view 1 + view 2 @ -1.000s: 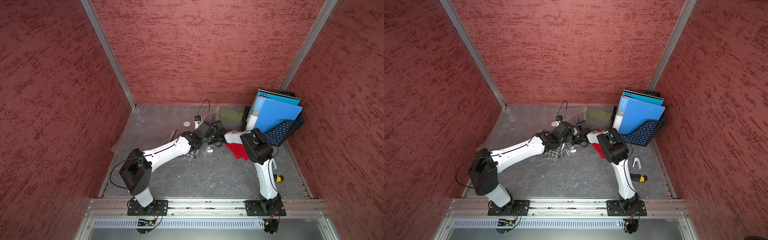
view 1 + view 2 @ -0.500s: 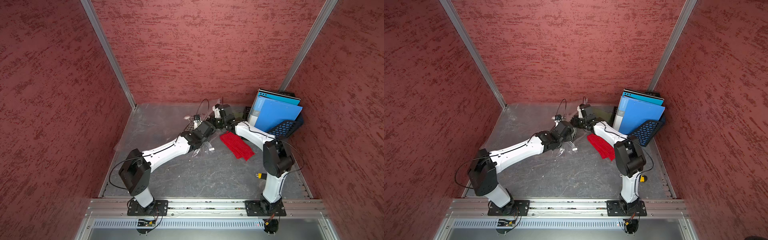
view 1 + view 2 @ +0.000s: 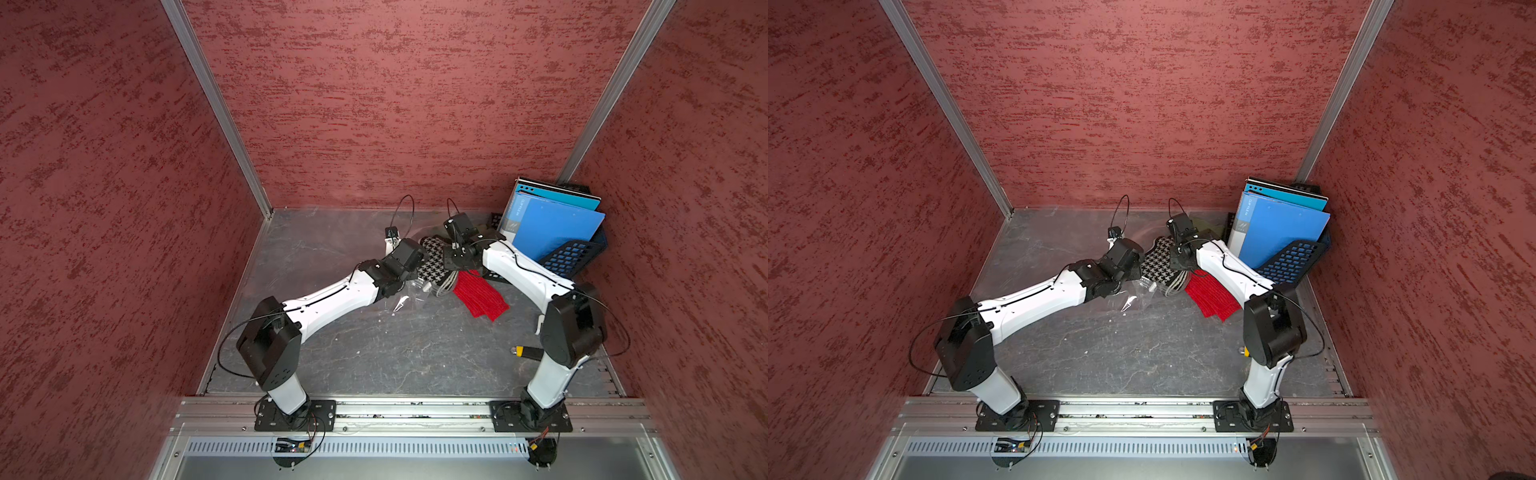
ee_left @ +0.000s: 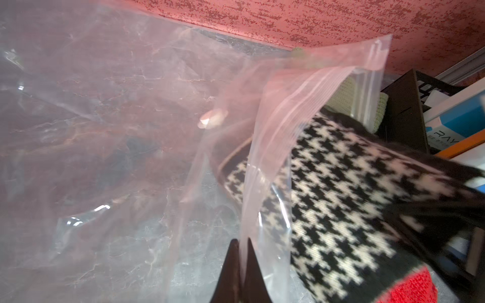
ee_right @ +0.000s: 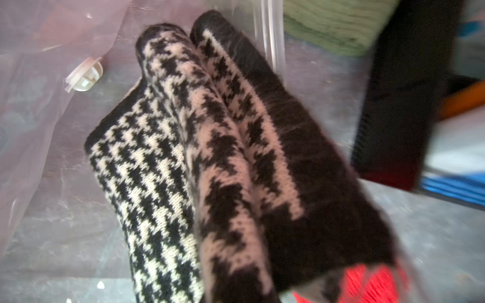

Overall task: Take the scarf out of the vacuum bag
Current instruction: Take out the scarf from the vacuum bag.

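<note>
While left hand (image 4: 242, 245) pinches vacuum bag (image 4: 275, 147) edge, right hand (image 3: 451, 266) clenched on scarf (image 5: 157, 170).

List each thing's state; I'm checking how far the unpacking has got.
vacuum bag: mouth open, edge lifted.
scarf: bunched, partly out of the mouth.
left gripper: shut on vacuum bag.
right gripper: shut, seemingly on scarf.
valve cap: on the bag.
</note>
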Available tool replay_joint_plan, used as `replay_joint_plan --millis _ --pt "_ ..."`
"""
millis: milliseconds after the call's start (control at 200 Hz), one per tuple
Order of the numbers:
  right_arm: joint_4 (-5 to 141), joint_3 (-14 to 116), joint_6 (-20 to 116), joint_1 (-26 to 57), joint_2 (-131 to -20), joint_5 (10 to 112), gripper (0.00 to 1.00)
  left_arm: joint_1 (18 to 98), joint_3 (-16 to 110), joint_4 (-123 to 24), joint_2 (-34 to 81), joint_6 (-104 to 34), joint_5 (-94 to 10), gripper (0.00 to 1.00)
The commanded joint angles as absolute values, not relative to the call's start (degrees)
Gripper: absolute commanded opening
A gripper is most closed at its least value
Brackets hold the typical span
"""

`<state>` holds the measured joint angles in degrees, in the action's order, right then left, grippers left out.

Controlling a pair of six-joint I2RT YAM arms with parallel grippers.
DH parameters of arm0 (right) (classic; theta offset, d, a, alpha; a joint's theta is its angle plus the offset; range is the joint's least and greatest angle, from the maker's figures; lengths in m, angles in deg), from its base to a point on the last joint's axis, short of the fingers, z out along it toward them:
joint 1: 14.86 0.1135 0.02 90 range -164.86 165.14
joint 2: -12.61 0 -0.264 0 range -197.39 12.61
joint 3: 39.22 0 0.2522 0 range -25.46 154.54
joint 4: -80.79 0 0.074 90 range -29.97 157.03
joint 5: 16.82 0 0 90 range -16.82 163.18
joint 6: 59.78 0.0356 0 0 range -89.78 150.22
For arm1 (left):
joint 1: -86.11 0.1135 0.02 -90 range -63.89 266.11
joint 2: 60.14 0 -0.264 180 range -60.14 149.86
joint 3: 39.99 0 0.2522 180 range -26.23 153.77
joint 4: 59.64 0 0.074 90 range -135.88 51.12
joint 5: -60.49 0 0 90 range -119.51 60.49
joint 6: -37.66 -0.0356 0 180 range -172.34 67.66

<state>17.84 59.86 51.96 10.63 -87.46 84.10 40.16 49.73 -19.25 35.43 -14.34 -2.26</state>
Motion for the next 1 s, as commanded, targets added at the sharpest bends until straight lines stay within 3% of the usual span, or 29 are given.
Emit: replay_joint_plan --millis 0,235,336,626,781,997 --pt "11.3 58.5 50.9 9.5 -81.3 89.4 0.00 40.7 50.7 -21.6 35.8 -15.8 -1.2 0.00" --pt "31.8 51.9 53.9 7.0 -72.9 63.1 0.00 40.2 52.4 -24.5 41.9 -15.1 -3.5 0.00" --pt "38.1 52.8 56.4 6.9 -73.1 58.2 0.00 40.2 53.3 -25.0 44.7 -14.0 -4.8 0.00" --pt "32.4 64.5 53.7 6.7 -81.2 69.4 0.00 39.8 54.2 -25.6 47.8 -13.3 -5.8 0.00" --pt "21.6 72.4 50.5 6.7 -77.9 73.1 0.00 41.1 56.7 -24.6 50.5 -13.8 -4.1 0.00" --pt "6.5 77.2 49.1 6.6 -69.7 70.5 0.00 45.0 69.1 -22.1 60.8 -15.3 -2.3 0.00"
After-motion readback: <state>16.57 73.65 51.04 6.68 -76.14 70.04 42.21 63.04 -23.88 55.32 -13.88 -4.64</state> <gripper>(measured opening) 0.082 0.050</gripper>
